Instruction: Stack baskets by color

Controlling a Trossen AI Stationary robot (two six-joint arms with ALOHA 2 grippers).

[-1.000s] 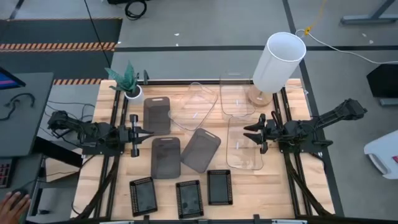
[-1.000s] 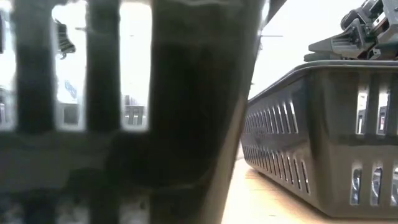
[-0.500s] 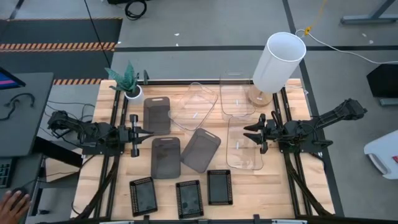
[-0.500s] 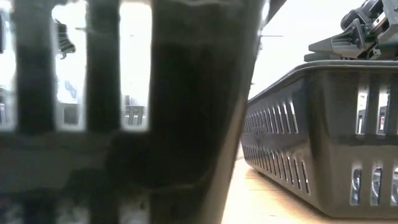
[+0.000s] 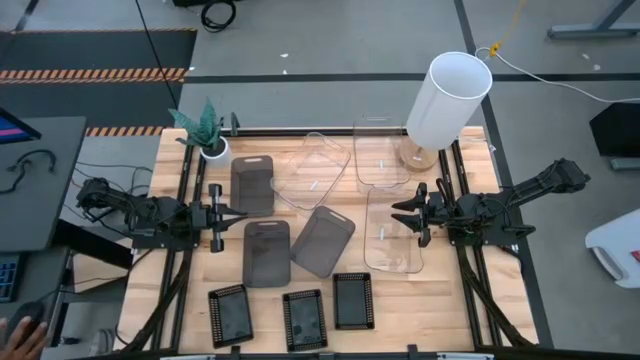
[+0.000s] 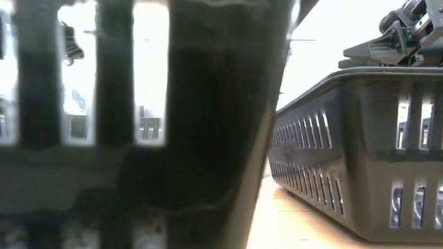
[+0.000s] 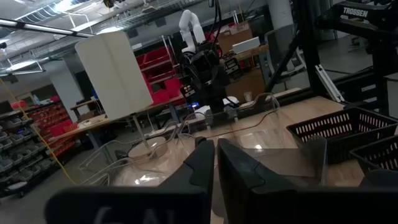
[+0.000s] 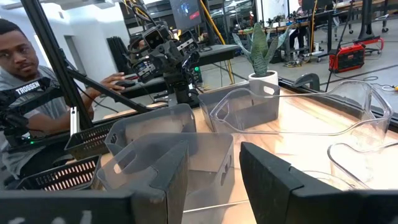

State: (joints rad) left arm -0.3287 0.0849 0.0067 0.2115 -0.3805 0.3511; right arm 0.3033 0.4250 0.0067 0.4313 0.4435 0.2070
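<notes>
Baskets are all loose on the table (image 5: 150, 250), nothing stacked yet, so we read this as the start: sorted roughly by colour but not nested.

Three grey baskets sit centre-left of the high view: one (image 5: 252, 184) upper, one (image 5: 266, 252) below it, one (image 5: 323, 240) angled to its right. Clear baskets take centre-right: one tipped (image 5: 312, 170), one (image 5: 380, 160) by the white cylinder (image 5: 450, 98), one (image 5: 392, 235) lower. Three black mesh trays (image 5: 290, 318) line the bottom edge. Plant (image 5: 207, 130) upper left.

Left claw (image 5: 240, 215) hangs at mid-left between the two left grey baskets, fingers (image 7: 205, 165) nearly together, holding nothing.

Right claw (image 5: 400, 212) sits at mid-right over the lower clear basket's edge, fingers (image 8: 273, 180) apart, empty; we can't tell if it touches the rim.

A person's hand (image 5: 20, 335) shows at bottom left, off the table.
</notes>
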